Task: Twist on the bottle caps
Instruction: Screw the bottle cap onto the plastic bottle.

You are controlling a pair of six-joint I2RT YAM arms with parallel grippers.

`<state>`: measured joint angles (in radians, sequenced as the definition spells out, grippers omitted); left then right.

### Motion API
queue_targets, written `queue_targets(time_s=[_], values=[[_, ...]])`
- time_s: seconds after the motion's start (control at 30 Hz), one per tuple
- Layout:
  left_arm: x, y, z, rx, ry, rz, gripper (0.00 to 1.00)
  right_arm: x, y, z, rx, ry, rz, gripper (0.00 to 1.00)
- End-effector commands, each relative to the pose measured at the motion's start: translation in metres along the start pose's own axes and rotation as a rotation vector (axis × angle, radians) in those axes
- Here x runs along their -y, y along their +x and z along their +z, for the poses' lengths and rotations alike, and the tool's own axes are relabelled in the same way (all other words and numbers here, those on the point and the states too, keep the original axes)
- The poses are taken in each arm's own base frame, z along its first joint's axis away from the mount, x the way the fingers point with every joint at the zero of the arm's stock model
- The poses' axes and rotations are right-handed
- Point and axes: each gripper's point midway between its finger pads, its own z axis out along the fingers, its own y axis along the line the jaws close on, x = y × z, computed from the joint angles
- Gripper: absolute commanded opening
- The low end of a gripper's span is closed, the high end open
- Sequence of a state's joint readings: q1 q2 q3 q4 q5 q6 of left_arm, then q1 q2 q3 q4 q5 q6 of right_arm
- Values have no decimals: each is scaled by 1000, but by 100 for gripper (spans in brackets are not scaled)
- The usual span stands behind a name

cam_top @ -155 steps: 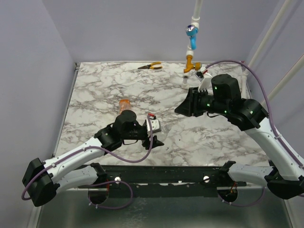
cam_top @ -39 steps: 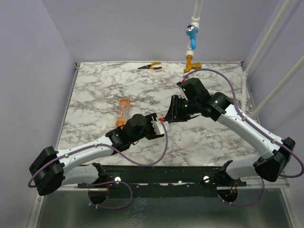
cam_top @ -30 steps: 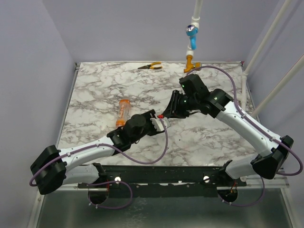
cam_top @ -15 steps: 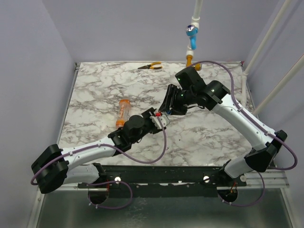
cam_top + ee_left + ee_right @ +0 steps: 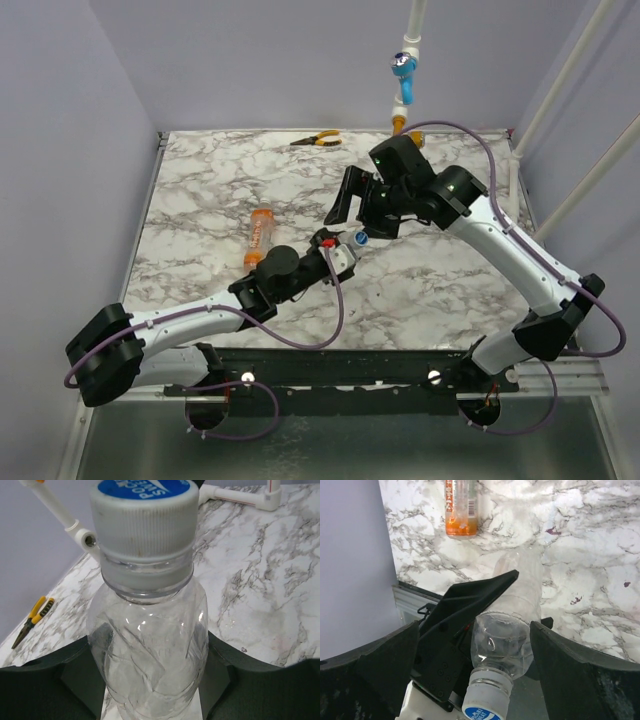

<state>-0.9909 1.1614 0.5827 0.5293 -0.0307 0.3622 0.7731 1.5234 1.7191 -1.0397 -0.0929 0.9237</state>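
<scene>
Reading "POC…": blue-topped cap (image 5: 142,522) on clear bottle (image 5: 148,650)

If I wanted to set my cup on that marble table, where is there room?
Bare marble lies back left, between the pliers and the orange bottle, and near right, beside the right arm. The middle is crowded: the left gripper holds a clear bottle, the right gripper open around it.
</scene>
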Motion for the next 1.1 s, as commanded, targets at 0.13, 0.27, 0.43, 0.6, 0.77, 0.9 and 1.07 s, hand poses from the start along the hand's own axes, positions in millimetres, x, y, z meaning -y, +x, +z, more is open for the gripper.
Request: queue_targets(time_s=[0.13, 0.27, 0.43, 0.6, 0.77, 0.9, 1.07], values=[[26, -4, 2, 46, 123, -111, 42, -12, -22, -34, 143, -56, -74, 100], [31, -1, 1, 39, 161, -167, 42, 0, -31, -49, 228, -28, -132, 100], [34, -1, -3, 45, 200, -230, 42, 15, -42, -72, 337, -1, -254, 100], [38, 0, -4, 37, 279, -288, 42, 2, -21, -84, 267, -129, -482, 98], [43, -6, -9, 37, 378, -300, 42, 2, 8, -88, 121, -201, -635, 89], [55, -15, -17, 19, 497, -320, 43, 1, 26, -89, 16, -244, -709, 78], [62, -25, -25, 20, 582, -362, 43, 0, 38, -86, -13, -244, -766, 75]])
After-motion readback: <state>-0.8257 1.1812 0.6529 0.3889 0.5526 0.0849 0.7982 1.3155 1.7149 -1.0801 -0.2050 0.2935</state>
